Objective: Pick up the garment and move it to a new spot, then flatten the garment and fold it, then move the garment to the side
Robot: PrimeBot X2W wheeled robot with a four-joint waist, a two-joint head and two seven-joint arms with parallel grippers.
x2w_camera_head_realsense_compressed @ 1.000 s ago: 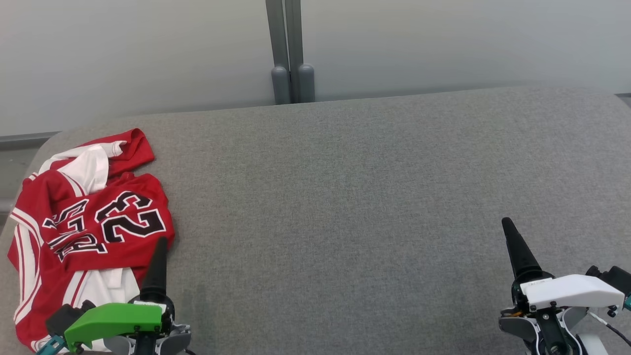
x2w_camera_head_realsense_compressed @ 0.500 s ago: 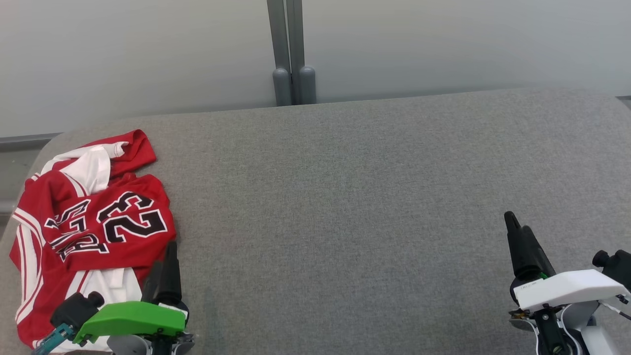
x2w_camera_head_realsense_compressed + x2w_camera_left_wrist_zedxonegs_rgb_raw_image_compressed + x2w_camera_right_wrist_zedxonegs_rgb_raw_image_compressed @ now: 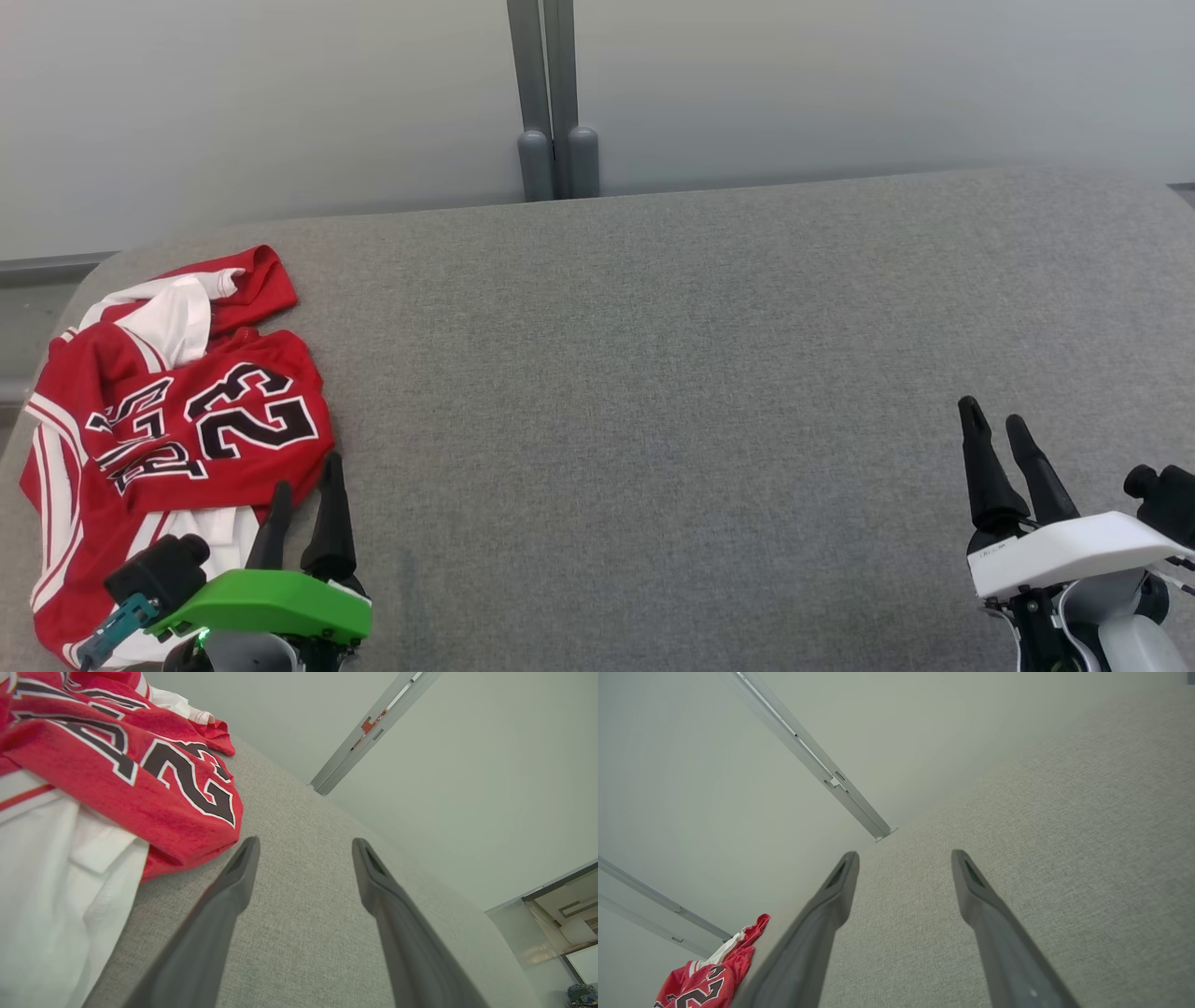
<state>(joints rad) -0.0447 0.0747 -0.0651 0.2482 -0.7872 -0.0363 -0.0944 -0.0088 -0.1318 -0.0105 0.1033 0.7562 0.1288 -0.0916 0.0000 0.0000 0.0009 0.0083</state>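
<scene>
The garment (image 3: 159,439) is a red jersey with white trim and a black "23", lying crumpled at the far left of the grey padded table (image 3: 653,373). Its white inside shows at the near edge (image 3: 51,882). My left gripper (image 3: 306,471) stands open at the garment's near right corner, its fingers empty and pointing up the head view; in the left wrist view the left gripper (image 3: 303,844) hovers over bare fabric just right of the red fold (image 3: 154,788). My right gripper (image 3: 991,415) is open and empty at the lower right, far from the garment (image 3: 707,980).
A grey wall with a vertical grey post (image 3: 551,103) runs behind the table. The table's rounded left corner lies close to the garment. Bare grey surface stretches between the two grippers.
Both grippers have turned about their own axes, so each now shows two separate fingers instead of one. The left gripper shifted slightly right. The garment has not moved.
</scene>
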